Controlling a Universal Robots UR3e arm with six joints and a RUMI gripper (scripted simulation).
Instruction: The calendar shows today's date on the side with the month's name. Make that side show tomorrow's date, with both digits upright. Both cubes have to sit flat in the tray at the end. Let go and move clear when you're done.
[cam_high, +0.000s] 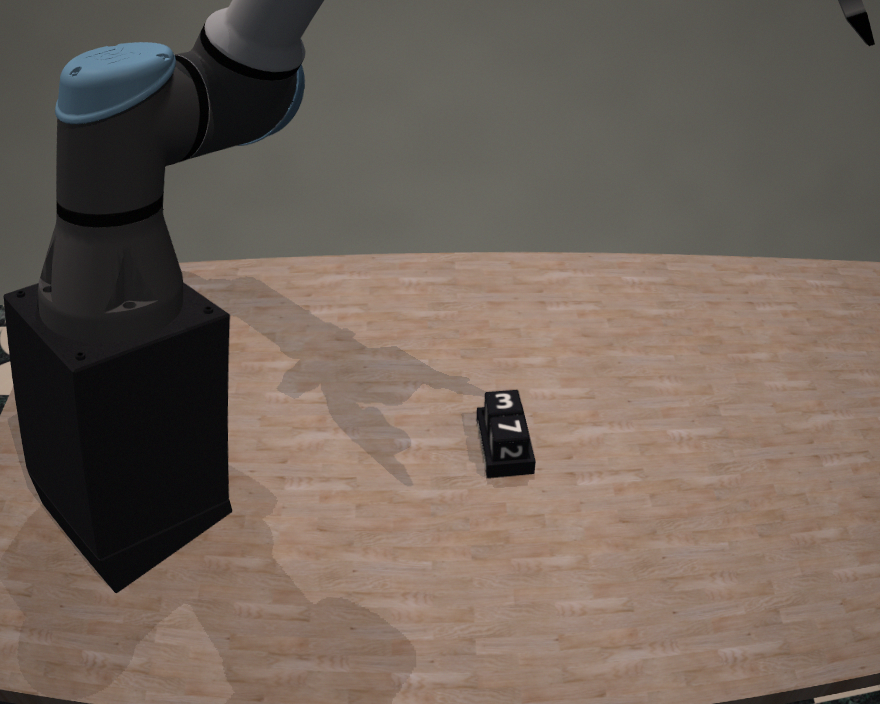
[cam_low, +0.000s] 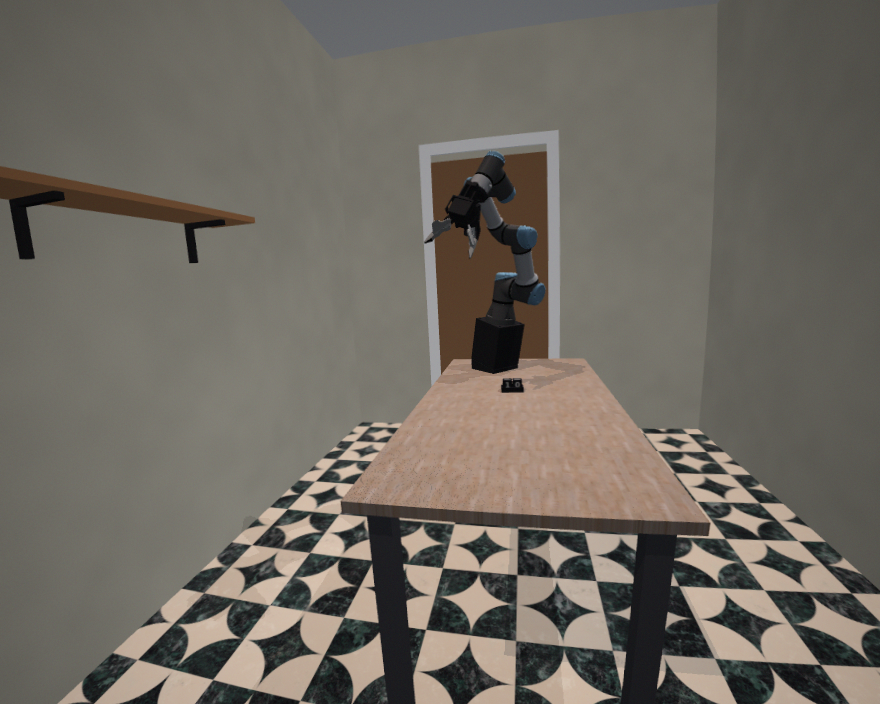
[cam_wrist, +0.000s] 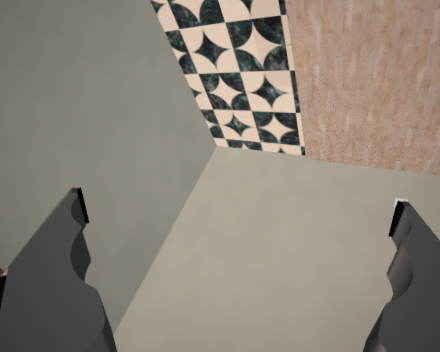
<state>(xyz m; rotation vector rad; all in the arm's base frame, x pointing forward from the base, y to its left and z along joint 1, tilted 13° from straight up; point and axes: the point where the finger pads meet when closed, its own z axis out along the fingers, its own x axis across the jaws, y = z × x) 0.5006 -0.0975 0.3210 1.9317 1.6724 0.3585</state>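
The black tray (cam_high: 511, 468) (cam_low: 512, 390) stands on the table with two black cubes side by side in it. In the top view the far cube (cam_high: 503, 402) (cam_low: 517, 384) has a 3 on top. The near cube (cam_high: 508, 427) (cam_low: 507, 384) has a 7 on top and a sideways 2 on its end face. In the exterior view the facing side reads 1 on the left and 0 on the right, both upright; no month's name is legible. My gripper (cam_low: 449, 248) (cam_wrist: 237, 197) is wide open and empty, high above the table and away from the tray.
The arm's black pedestal (cam_high: 154, 440) (cam_low: 496, 345) stands on the table (cam_high: 660, 513) (cam_low: 521, 455) (cam_wrist: 365, 75), behind the tray in the exterior view. A wall shelf (cam_low: 132, 203) is at the left there. In the top view, arm shadows fall across the table beside the tray.
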